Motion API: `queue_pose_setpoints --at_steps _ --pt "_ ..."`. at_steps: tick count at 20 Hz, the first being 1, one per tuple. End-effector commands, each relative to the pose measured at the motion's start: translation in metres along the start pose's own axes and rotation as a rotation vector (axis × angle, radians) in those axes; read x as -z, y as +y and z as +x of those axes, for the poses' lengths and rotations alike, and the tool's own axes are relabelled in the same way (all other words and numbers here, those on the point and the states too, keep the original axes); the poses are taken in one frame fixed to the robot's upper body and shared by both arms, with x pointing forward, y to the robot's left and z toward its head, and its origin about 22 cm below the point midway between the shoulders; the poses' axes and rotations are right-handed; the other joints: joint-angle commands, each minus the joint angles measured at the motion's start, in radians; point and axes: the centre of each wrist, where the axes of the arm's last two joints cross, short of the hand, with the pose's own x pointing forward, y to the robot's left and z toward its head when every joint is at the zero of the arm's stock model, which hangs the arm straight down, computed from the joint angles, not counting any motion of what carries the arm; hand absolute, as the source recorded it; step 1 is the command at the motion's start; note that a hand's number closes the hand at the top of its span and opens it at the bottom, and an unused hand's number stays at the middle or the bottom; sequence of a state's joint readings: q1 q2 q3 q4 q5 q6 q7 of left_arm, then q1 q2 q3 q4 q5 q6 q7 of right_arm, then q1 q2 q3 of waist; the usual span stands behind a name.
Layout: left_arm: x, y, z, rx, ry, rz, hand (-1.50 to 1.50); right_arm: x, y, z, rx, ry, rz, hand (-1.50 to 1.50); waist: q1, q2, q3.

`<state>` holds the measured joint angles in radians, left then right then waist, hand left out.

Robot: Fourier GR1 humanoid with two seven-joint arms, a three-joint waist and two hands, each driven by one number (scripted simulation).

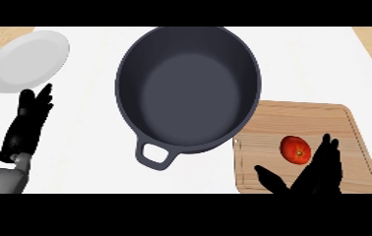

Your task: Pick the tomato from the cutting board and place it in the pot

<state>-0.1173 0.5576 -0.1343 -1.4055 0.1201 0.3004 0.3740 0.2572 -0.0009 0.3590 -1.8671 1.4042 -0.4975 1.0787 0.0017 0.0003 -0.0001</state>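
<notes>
- Lower right of the frame: wooden cutting board (291, 117) on the white counter (87, 146), red tomato (295, 149) lying on it, toward its lower middle.
- Right hand (320, 173) over the board's lower part, fingers straight and spread, thumb out to the left, grasping nothing; fingertips just right of the tomato, contact unclear.
- Centre: dark grey pot (187, 90), nothing inside, loop handle at lower left, rim close to the board's left corner.
- Upper left: white plate (30, 60).
- Left edge: left hand (29, 124) resting, fingers up and relaxed, holding nothing, just below the plate.
</notes>
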Motion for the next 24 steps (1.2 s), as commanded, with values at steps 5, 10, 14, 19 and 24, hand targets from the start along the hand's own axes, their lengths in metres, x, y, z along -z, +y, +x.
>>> queue_pose_setpoints --at_steps 5,10,14,19,24 --pt "-0.010 0.005 -0.014 0.008 -0.031 -0.009 0.00 -0.002 0.033 -0.008 0.011 0.093 0.043 -1.50 0.002 -0.001 0.000" --pt "0.001 0.007 0.000 -0.005 -0.008 0.011 0.00 0.036 0.028 -0.006 0.032 0.107 0.077 -1.50 -0.002 0.000 0.000" --pt "0.007 0.016 -0.020 -0.002 0.002 0.010 0.00 0.024 0.034 0.002 0.045 0.112 0.065 -1.50 -0.002 0.000 0.000" --pt "-0.002 -0.006 -0.007 -0.002 -0.021 -0.010 0.00 0.039 0.059 -0.018 0.032 0.108 0.085 -1.50 0.001 0.000 0.001" --pt "0.009 0.012 -0.013 -0.009 -0.011 0.001 0.00 0.053 0.030 0.000 0.042 0.093 0.113 1.50 -0.003 0.000 0.000"
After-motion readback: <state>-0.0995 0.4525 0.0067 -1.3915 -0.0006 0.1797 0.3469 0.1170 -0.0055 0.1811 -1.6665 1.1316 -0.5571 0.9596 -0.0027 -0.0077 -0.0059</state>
